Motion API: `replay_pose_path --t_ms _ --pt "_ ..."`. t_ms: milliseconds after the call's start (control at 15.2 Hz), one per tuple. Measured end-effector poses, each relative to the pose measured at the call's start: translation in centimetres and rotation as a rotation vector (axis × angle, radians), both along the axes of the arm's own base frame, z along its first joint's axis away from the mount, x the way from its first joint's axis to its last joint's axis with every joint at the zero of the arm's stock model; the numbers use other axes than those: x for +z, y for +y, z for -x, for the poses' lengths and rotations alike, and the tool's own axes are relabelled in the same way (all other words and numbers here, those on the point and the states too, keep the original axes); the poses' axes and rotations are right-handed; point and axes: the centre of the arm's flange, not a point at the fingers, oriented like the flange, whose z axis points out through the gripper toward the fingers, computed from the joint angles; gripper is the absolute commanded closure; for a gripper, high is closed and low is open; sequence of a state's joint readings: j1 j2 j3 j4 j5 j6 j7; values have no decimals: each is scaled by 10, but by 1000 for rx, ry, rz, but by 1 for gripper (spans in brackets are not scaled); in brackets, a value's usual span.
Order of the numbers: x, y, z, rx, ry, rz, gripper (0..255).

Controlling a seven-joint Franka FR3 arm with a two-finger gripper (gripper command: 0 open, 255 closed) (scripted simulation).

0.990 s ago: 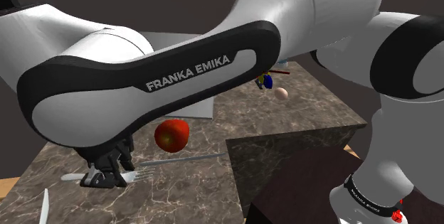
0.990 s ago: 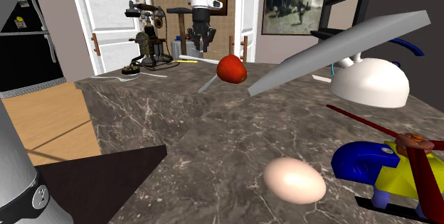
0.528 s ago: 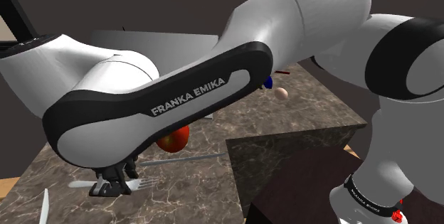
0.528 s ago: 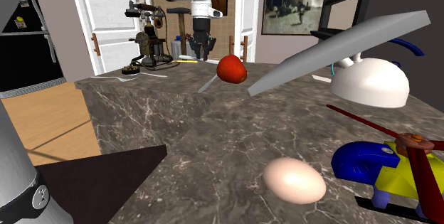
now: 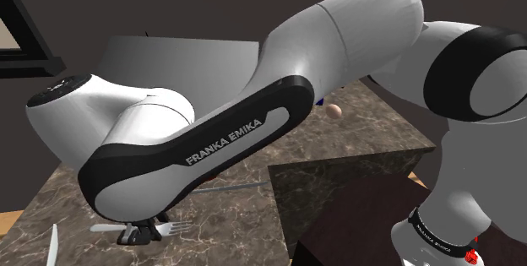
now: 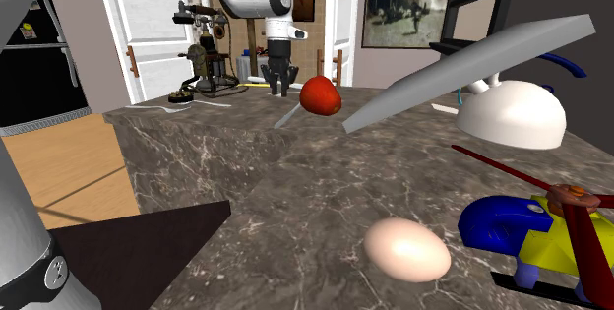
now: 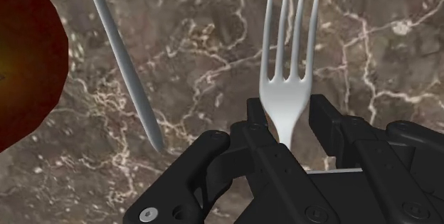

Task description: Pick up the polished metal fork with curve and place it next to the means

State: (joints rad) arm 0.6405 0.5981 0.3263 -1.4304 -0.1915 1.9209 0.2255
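View of the arm at the counter. The gripper is lowered to the dark marble counter, near its corner at the shoulder view's lower left. The fork lies flat on the stone under it, with the tines showing on one side of the gripper and the handle on the other.

In the wrist view the gripper is spread. One black finger stands on each side of the fork, where the head narrows to the neck. The four tines point away from the hand. The fingers are close to the metal, but whether they touch it cannot be told.

A slim grey knife lies beside the fork, apart from it. A red apple sits beyond the knife.

In the second exterior view the gripper points straight down at the far end of the counter. The apple is just beside it. An egg and a blue and yellow toy sit at the near end, well apart from the gripper.
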Motion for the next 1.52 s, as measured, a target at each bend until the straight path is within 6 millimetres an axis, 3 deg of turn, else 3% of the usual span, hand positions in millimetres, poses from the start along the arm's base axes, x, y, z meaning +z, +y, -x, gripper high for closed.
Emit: replay_pose_path --t_ms 462,528,924,1254,1518 --pt "-11 1 -1 0 0 0 255" --pt "-11 1 -1 0 0 0 0" --pt "-11 1 -1 0 0 0 0" --pt "34 4 -3 0 -1 -1 0" --pt "39 4 -3 0 0 -1 0"
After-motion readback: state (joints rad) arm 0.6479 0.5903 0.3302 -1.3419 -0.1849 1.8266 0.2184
